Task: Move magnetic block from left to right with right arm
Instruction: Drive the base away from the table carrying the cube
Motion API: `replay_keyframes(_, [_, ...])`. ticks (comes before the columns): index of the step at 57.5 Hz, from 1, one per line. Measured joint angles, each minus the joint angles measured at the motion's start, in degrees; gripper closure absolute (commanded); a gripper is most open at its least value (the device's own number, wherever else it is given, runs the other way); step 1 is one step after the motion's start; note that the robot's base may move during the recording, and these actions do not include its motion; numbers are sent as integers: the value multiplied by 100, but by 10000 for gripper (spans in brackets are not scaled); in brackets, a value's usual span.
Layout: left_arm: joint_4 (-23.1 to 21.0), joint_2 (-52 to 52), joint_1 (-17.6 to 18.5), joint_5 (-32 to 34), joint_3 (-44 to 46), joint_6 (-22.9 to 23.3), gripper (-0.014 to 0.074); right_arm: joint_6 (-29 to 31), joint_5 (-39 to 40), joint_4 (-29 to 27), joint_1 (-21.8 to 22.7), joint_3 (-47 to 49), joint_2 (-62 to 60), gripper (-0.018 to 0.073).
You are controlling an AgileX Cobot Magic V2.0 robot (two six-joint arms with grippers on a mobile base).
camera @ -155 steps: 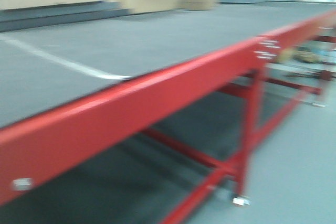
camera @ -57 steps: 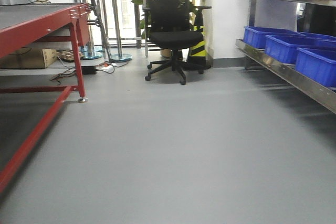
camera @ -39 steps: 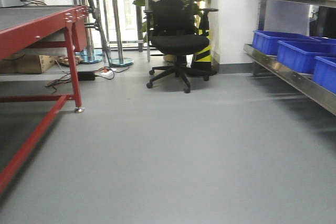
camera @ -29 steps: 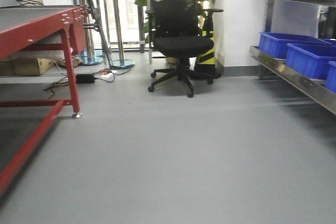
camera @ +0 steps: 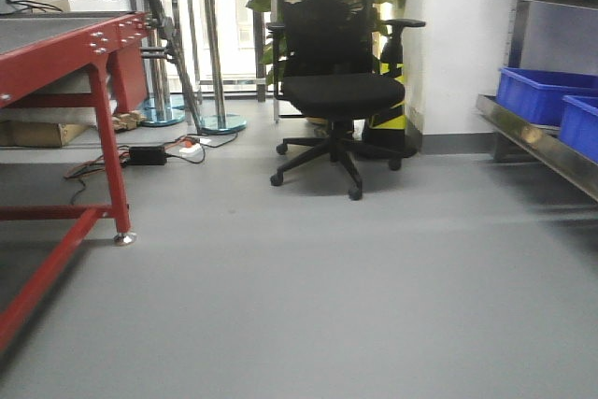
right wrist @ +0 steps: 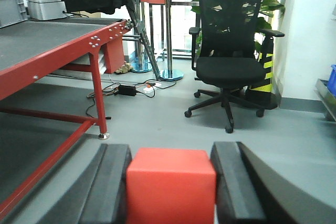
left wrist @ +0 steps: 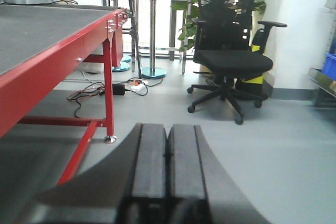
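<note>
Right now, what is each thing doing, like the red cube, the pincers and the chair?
Red cube: gripped between the right pincer's fingers.
Right pincer: shut on the red cube.
Left pincer: shut, holding nothing.
Office chair: upright on the floor, seat empty.
Blue bins: sitting on the metal shelf.

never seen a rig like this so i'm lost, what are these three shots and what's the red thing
It is a two-armed robot on wheels. The front view looks out from its body at a chair, with a red table at the picture's left. The other two views come from cameras on its wrists. The left fingers are pressed together, holding nothing. The right fingers clamp a red block, the thing it has to move.
</note>
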State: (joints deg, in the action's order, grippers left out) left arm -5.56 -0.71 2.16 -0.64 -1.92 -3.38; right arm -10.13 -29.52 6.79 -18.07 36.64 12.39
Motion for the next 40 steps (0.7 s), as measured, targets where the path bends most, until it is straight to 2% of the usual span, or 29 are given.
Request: replay_keyframes(40, [0, 0, 0, 0, 0, 0, 722, 0, 0, 10, 0, 0, 0, 365])
